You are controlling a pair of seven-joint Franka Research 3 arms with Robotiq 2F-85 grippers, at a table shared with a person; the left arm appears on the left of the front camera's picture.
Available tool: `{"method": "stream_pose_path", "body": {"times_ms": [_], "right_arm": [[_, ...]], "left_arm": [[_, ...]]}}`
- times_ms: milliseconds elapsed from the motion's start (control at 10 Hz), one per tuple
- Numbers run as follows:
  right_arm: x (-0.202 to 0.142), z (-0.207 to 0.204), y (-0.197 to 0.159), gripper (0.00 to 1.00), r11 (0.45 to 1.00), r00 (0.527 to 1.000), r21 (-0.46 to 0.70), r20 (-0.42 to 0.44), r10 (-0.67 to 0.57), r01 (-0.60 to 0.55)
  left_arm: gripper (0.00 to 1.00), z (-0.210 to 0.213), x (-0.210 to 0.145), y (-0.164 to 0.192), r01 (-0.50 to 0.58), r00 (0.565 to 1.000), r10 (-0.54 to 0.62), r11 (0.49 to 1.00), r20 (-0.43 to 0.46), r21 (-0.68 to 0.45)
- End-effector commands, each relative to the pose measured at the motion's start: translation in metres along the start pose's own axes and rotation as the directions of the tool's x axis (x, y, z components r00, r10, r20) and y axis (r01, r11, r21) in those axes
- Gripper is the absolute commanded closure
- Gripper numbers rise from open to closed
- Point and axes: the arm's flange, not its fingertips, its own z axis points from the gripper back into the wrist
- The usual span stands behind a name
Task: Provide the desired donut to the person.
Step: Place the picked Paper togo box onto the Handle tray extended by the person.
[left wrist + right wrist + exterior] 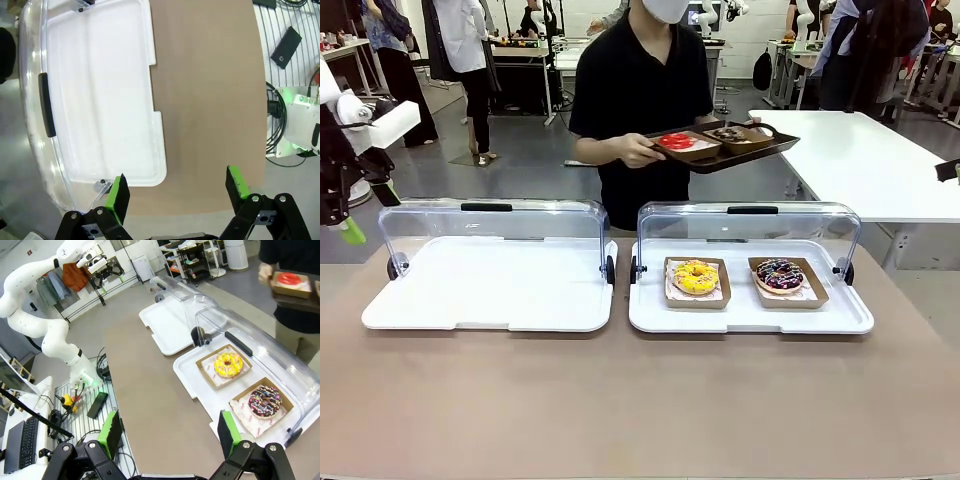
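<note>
Two donuts lie in brown paper boxes on the right white tray [650, 318]: a yellow donut [695, 277] [228, 364] and a dark sprinkled donut [779, 275] [264, 401]. The person [640, 95] stands at the far side holding a dark tray [720, 160] with a red donut [677, 141] [289, 278] and a brown donut [730, 133]. My left gripper [350, 228] [178, 192] hangs open at the far left, above the table edge beside the empty left tray [100, 90]. My right gripper [169, 432] is open, high above the near right of the table.
Both trays have clear domed lids [500, 225] [750, 230] swung up at the back. The brown tabletop [640, 400] is bare in front of the trays. A white table [860, 160] stands behind at the right. Cables and a black box [286, 47] lie beside the table.
</note>
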Motion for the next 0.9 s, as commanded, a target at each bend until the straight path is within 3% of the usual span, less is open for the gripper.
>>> {"method": "stream_pose_path", "body": {"times_ms": [0,400,500,700,800], "right_arm": [[0.002,-0.001,-0.001,0.00,1.000,1.000,0.011,0.022,0.010,-0.010],[0.002,-0.001,-0.001,0.00,1.000,1.000,0.011,0.022,0.010,-0.010],[0.002,-0.001,-0.001,0.00,1.000,1.000,0.011,0.022,0.010,-0.010],[0.002,-0.001,-0.001,0.00,1.000,1.000,0.011,0.022,0.010,-0.010],[0.002,-0.001,-0.001,0.00,1.000,1.000,0.011,0.022,0.010,-0.010]], "left_arm": [[0.00,0.002,0.001,-0.001,0.002,1.000,-0.002,1.000,0.008,-0.004],[0.00,0.000,0.000,0.000,0.000,1.000,0.000,1.000,0.000,0.000],[0.00,0.002,-0.010,0.004,0.000,0.998,0.004,0.997,0.055,-0.071],[0.00,-0.007,-0.026,-0.004,-0.011,0.987,0.024,0.996,0.159,-0.086],[0.00,0.000,-0.031,0.009,-0.006,0.980,0.028,0.994,0.196,-0.111]]}}
